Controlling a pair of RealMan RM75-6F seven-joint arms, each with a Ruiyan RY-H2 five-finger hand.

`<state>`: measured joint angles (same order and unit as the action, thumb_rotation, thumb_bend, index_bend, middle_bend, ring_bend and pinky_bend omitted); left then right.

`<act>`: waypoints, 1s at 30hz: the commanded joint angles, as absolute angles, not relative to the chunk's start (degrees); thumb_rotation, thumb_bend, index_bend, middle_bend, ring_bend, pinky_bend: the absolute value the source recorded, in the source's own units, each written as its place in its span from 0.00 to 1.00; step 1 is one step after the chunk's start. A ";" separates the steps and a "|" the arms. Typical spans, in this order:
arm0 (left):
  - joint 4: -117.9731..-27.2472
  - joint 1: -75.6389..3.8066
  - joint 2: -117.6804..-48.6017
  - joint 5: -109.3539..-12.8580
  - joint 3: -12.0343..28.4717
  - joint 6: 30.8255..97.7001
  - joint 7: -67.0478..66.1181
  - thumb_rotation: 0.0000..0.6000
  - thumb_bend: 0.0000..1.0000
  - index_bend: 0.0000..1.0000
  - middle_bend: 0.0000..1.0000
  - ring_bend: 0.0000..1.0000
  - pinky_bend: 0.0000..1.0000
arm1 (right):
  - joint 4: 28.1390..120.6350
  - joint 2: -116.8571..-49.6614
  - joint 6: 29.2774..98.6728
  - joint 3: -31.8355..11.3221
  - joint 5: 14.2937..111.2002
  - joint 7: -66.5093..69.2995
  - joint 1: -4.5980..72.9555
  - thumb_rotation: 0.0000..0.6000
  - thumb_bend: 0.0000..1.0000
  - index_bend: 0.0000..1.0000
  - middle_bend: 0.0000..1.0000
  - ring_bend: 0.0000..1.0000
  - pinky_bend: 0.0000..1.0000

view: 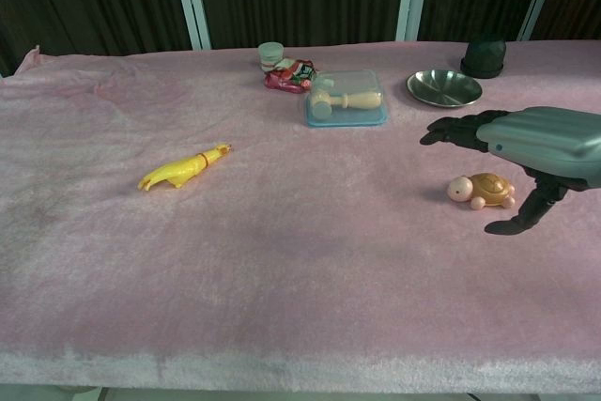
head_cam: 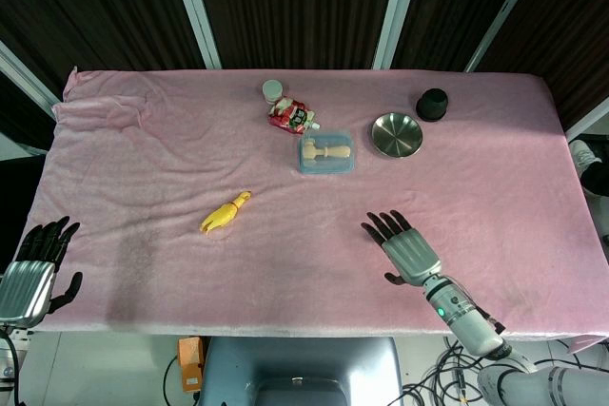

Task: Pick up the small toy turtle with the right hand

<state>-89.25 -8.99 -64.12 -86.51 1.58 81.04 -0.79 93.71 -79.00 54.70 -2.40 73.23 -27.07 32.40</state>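
While the right hand is hovering palm-down over the near right part of the pink cloth, its fingers are spreading apart and holding nothing, with the thumb hanging down on the near side. Judging by the chest view, the small toy turtle is sitting on the cloth directly under that hand, between the dark fingertips on the far side and the thumb, apart from both; in the head view the hand is covering it completely, so the turtle is not showing there. This is looking like the reach-and-align step, with the grasp not yet made. The next move is probably calling for lowering the hand until the palm is just above the shell, then curling fingers and thumb in around the body so the little toy is not slipping out sideways on the soft fabric. The left hand is resting at the near left edge of the table, fingers apart and empty, well away from the work. Farther off, a yellow rubber chicken is lying left of centre, a clear box with a wooden toy is sitting at the far middle beside a red snack packet, and a steel bowl and a black cap are standing far right.
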 commanded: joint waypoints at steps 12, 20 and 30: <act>-89.37 -8.63 -64.13 -85.93 1.65 81.40 -1.24 1.00 0.45 0.00 0.00 0.00 0.04 | 85.72 -80.38 51.44 -4.17 66.55 -26.25 34.22 1.00 0.31 0.01 0.00 0.00 0.00; -89.65 -8.56 -63.93 -85.64 1.96 81.65 -1.23 1.00 0.45 0.00 0.00 0.00 0.04 | 79.51 -83.92 50.45 -4.71 66.43 -24.51 35.59 1.00 0.31 0.41 0.25 0.02 0.00; -89.67 -8.62 -64.02 -84.83 2.36 81.42 -1.51 1.00 0.45 0.00 0.00 0.00 0.04 | 74.63 -87.76 50.60 -5.34 67.11 -22.42 36.50 1.00 0.31 0.58 0.34 0.14 0.11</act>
<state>-89.67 -8.62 -64.02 -84.82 2.36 81.43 -1.51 74.74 -87.65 50.59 -5.30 67.05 -22.49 36.44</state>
